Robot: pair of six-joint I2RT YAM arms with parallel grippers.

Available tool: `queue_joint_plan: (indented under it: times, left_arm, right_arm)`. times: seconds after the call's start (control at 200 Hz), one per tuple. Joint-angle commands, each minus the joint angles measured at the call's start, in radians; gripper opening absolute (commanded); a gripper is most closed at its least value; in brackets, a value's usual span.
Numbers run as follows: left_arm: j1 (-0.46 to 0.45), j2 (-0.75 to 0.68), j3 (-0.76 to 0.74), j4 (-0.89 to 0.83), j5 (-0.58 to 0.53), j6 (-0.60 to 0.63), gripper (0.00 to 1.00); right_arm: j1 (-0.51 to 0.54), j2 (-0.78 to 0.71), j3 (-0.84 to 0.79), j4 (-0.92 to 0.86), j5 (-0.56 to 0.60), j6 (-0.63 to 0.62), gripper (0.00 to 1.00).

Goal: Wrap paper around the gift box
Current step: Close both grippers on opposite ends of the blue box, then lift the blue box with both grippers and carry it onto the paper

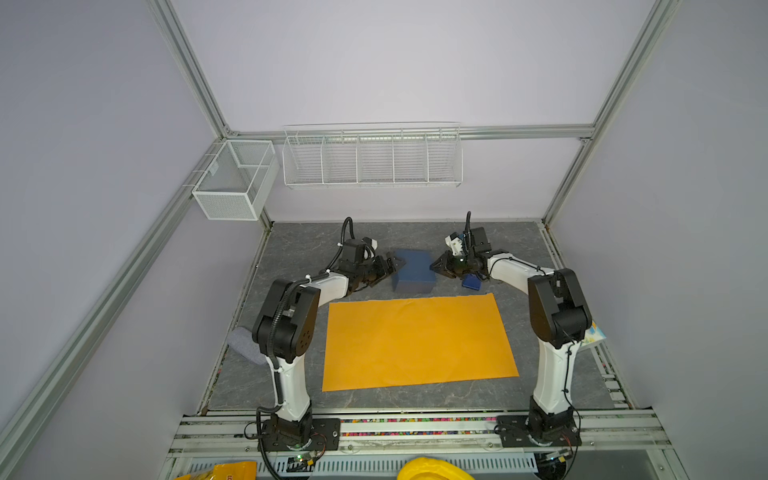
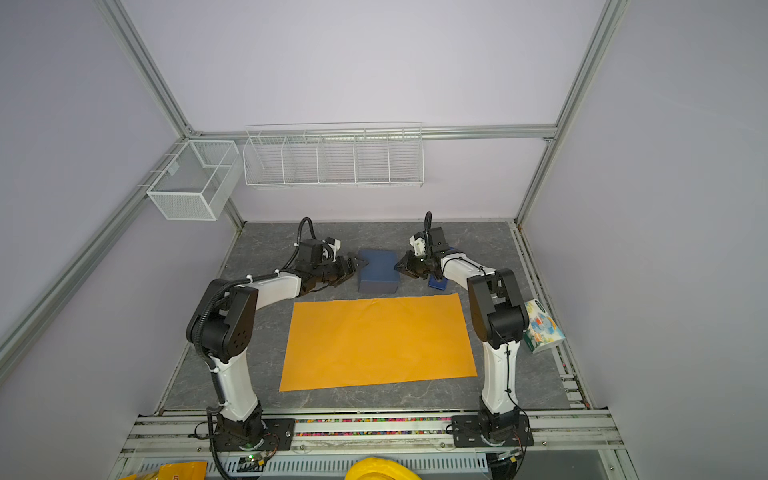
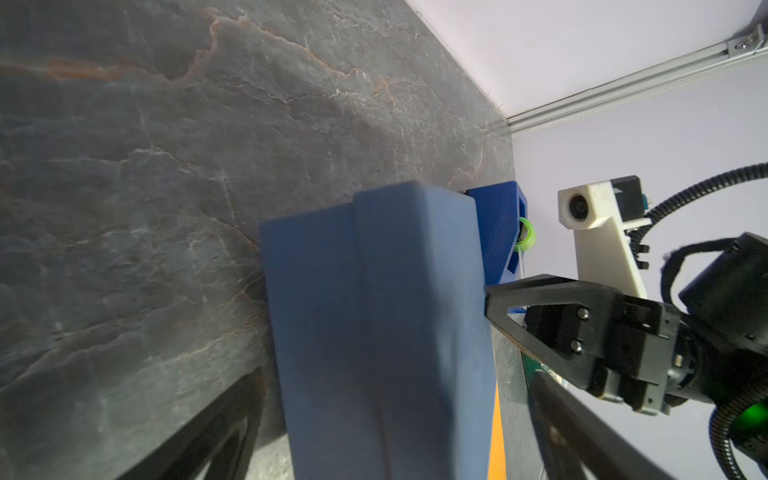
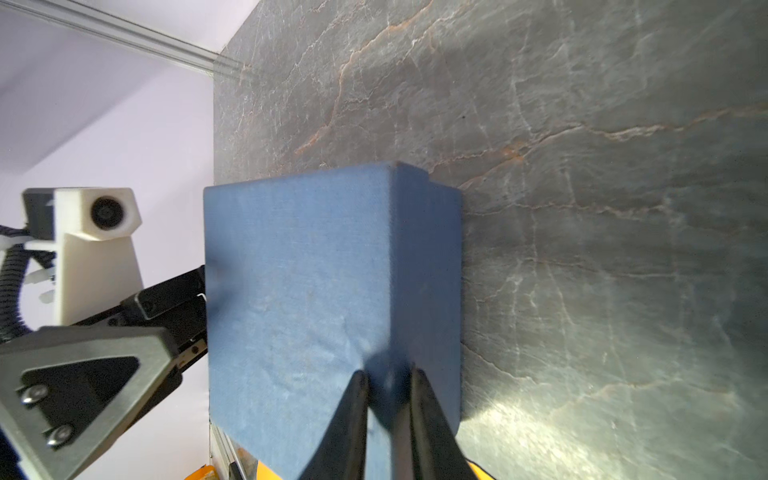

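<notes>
1. While the gift box [image 1: 413, 270] stands on the bare table [image 1: 291, 249], the coming move turns on one relation. The paper [image 1: 419, 340] lies flat on the near side of the box, with its far edge just beside the box's near face. I cannot tell whether the two touch.
2. Axis: the paper's long axis runs parallel to the box's near face. The box itself is squarish, so I judge there is no long axis to align.
3. My left gripper [image 1: 395, 266] is at the box's left side with its jaws wide. In the left wrist view my fingers [image 3: 199, 432] stand either side of the box's end, not closed on it.
4. My right gripper [image 1: 435, 265] is at the box's right side with its jaws narrow. In the right wrist view its fingers [image 4: 353, 415] flank one upper edge of the box, which runs into the gap between them. I judge this to be a press against that side.
5. The bright-blue tape dispenser [image 1: 471, 282] lies near the box's right side, under my right wrist.
6. Judgement: both arms are equally near the box. The box has to travel toward its near side and onto the sheet. The left jaws would need to close first for a two-sided carry.
</notes>
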Motion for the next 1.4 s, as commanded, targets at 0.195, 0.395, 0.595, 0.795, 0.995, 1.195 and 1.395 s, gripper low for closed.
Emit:
queue_joint_plan:
  times: [0.195,0.395,0.595,0.795,0.995,1.195,1.395]
  left_arm:
    - [0.003,0.064,-0.026,0.176,0.048,-0.147,0.99]
    - [0.003,0.104,-0.024,0.279,0.081,-0.223,0.98]
    - [0.003,0.117,-0.017,0.325,0.090,-0.262,0.92]
    - [0.002,0.118,-0.006,0.319,0.093,-0.257,0.83]
    - [0.002,0.095,-0.004,0.307,0.095,-0.249,0.77]
    - [0.004,0.015,-0.024,0.277,0.087,-0.240,0.76]
    - [-0.009,-0.120,-0.121,0.273,0.083,-0.258,0.76]
  right_arm:
    - [-0.014,0.010,-0.033,-0.051,0.033,0.013,0.22]
    - [-0.015,0.007,-0.038,-0.055,0.033,0.009,0.22]
    - [-0.019,0.004,-0.039,-0.062,0.032,0.003,0.22]
    - [-0.023,-0.009,-0.037,-0.065,0.030,0.002,0.22]
    - [-0.033,-0.045,-0.035,-0.072,0.026,-0.012,0.27]
    - [-0.055,-0.163,-0.047,-0.134,0.043,-0.050,0.32]
    - [-0.063,-0.305,-0.097,-0.245,0.065,-0.129,0.35]
